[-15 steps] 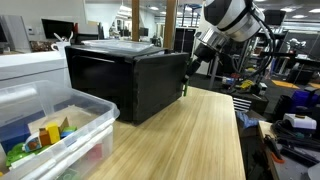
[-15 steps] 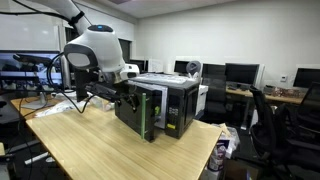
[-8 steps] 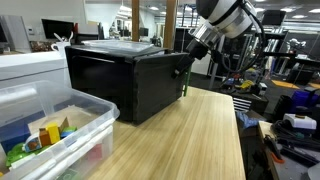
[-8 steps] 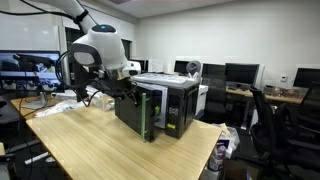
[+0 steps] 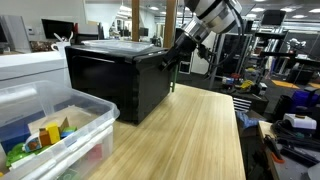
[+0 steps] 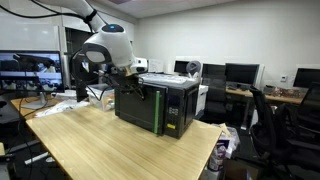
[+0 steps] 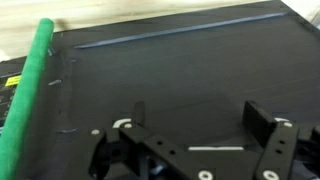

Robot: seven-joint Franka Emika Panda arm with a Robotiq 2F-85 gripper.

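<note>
Facing the black microwave door [image 7: 180, 70] near its green handle [image 7: 28, 95], the claw [image 7: 195, 135], jaws spread wide, empty.

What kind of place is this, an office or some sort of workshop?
Probably a robotics lab inside an open-plan office: computer monitors and office chairs fill the background, and a robot arm works at a black microwave on a wooden table.

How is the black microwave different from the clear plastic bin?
The microwave is black and opaque; the bin is clear, with colourful items showing through. The microwave stands taller; the bin is lower. The open claw is right by the microwave's front edge, while the bin lies well away from it. Both are boxy.
</note>
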